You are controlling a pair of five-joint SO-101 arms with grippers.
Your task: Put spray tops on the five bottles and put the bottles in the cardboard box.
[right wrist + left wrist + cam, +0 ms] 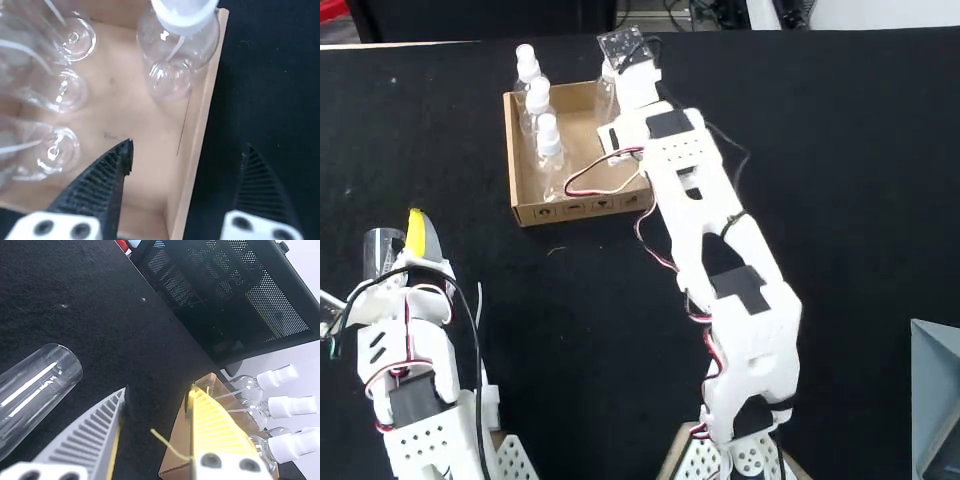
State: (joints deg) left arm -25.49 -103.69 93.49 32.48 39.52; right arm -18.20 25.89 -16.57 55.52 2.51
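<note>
The cardboard box [580, 208] sits at the back of the black table. Three clear bottles [538, 98] with white spray tops stand along its left side, and a fourth capped bottle [607, 95] stands at its far right corner. My right gripper [622, 50] hangs open over the box's right wall [200, 135], just short of that fourth bottle [177, 50], with nothing between its fingers. At the front left, my left gripper [405, 243] is partly open and empty. A clear bottle with no top [35, 385] lies just outside its grey finger [100, 425], also seen from above as the uncapped bottle [378, 246].
A grey object [935, 390] juts in at the table's right front edge. A black mesh panel [225, 290] stands beyond the table's far side. Bare black cloth lies between the box and the left arm.
</note>
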